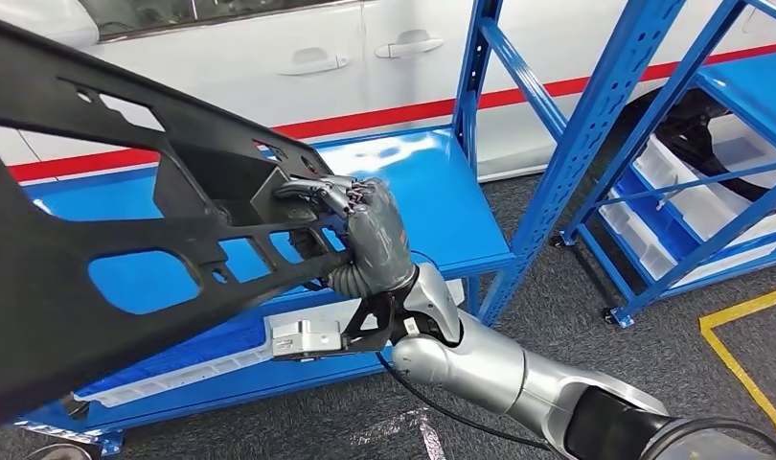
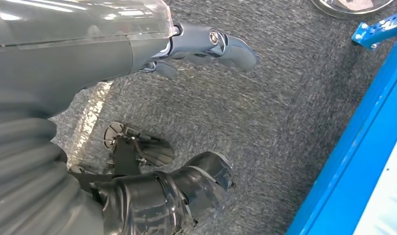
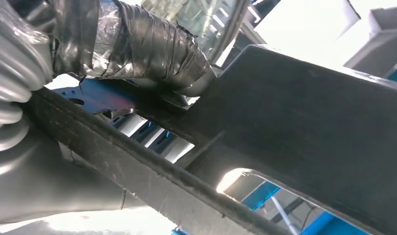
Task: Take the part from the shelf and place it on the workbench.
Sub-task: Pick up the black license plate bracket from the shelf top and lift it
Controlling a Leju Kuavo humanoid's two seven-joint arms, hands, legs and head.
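Right robot hand (image 1: 373, 240) grips the black part (image 1: 125, 249) by a bar, fingers wrapped over the top; part held tilted above the blue shelf (image 1: 432, 192), spanning the left of the head view. Left robot hand (image 2: 206, 46) hangs over grey carpet (image 2: 285, 98), fingers loosely curled, holding nothing. White car (image 1: 269, 67) with red stripe behind the shelf. Second blue rack (image 1: 691, 182) far right holds white bins (image 1: 672, 201). Yellow floor line (image 1: 739, 355) near right.
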